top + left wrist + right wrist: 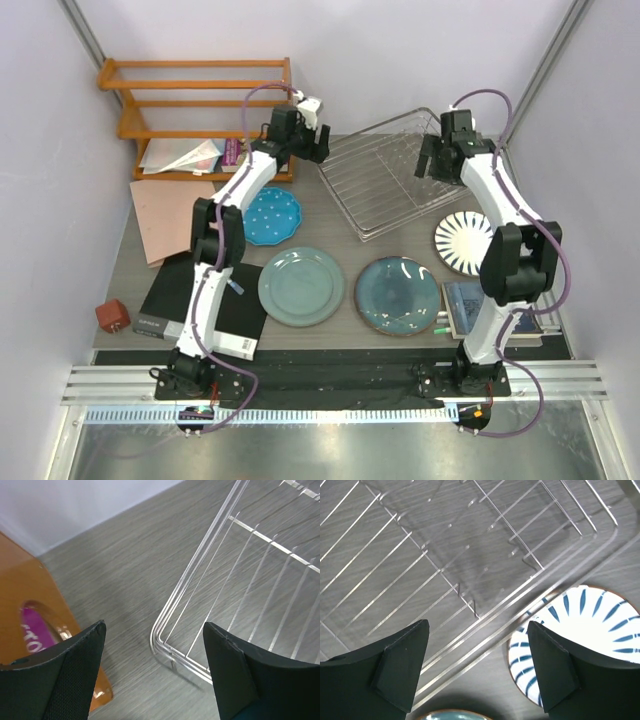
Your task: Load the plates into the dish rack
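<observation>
The silver wire dish rack (395,180) stands at the back middle of the table with no plates in it. The blue dotted plate (270,215), the grey-green plate (301,286), the dark teal plate (398,295) and the white striped plate (462,243) lie flat on the table. My left gripper (312,143) is open and empty above the rack's left corner (165,645). My right gripper (432,160) is open and empty above the rack's right side (485,615), with the striped plate (590,635) just beyond the rim.
An orange wooden shelf unit (200,110) holding papers stands at the back left. A pink sheet (170,215), a black flat box (195,305) and a small red block (112,316) lie on the left. A blue book (470,305) lies at the front right.
</observation>
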